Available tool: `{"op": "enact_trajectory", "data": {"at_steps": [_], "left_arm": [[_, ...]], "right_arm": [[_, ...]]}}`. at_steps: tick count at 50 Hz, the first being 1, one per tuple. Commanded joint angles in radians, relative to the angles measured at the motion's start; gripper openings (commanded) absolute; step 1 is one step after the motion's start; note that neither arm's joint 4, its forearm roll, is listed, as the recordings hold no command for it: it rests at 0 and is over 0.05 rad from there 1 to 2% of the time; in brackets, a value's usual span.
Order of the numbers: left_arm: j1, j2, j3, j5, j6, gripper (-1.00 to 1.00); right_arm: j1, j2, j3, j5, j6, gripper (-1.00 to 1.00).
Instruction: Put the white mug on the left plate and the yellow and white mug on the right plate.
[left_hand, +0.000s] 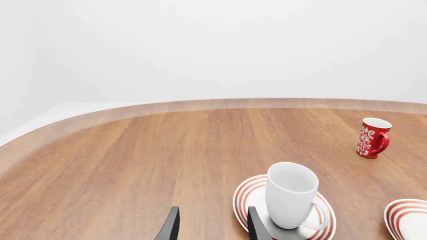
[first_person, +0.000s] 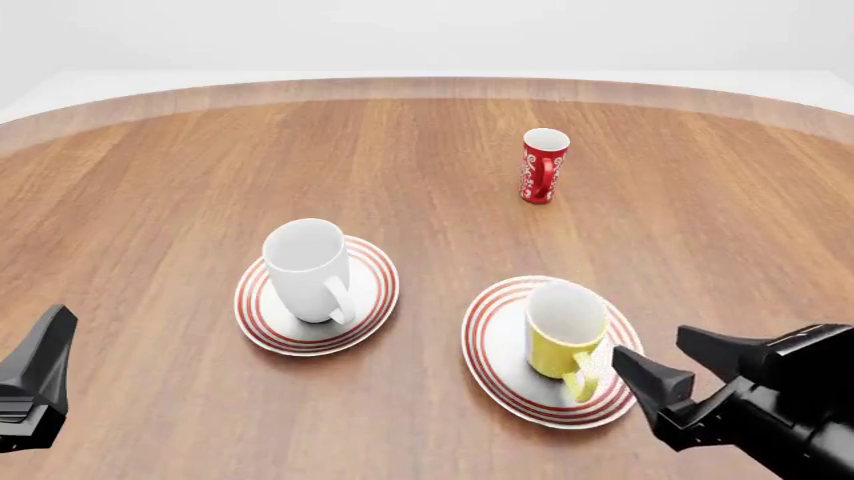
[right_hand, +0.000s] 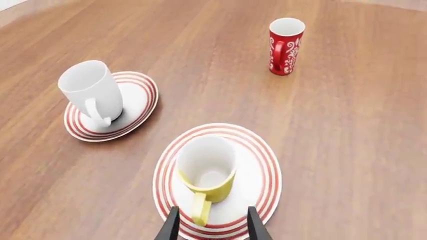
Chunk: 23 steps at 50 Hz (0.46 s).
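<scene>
Counting three mugs, two plates: white mug on left plate, yellow and white mug on right plate, red mug apart; left gripper, right gripper parted, empty.

your left gripper is open, holding nothing. white mug stands upright on the left plate. right plate edge just visible. red mug stands well beyond on the table.

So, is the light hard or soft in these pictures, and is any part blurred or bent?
Front view: soft, even light, with only faint shadows under the white mug and the yellow mug, no glare. Left wrist view: the table edge curves, perhaps from the lens. Right wrist view: sharp throughout, red mug included.
</scene>
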Motion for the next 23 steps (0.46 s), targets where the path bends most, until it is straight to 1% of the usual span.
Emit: {"op": "enact_trajectory", "data": {"at_steps": [1,5,10,15,23], "left_arm": [[0.000,0.000,0.000,0.000,0.000,1.00],[0.000,0.000,0.000,0.000,0.000,1.00],[0.000,0.000,0.000,0.000,0.000,1.00],[0.000,0.000,0.000,0.000,0.000,1.00],[0.000,0.000,0.000,0.000,0.000,1.00]], "right_arm": [[-0.037,-0.095,-0.001,0.072,-0.001,1.00],[-0.054,-0.132,-0.008,0.104,-0.003,1.00],[-0.067,-0.153,-0.003,0.111,0.000,1.00],[-0.091,-0.219,-0.012,0.171,0.000,1.00],[-0.118,-0.294,-0.015,0.234,0.001,1.00]]}}
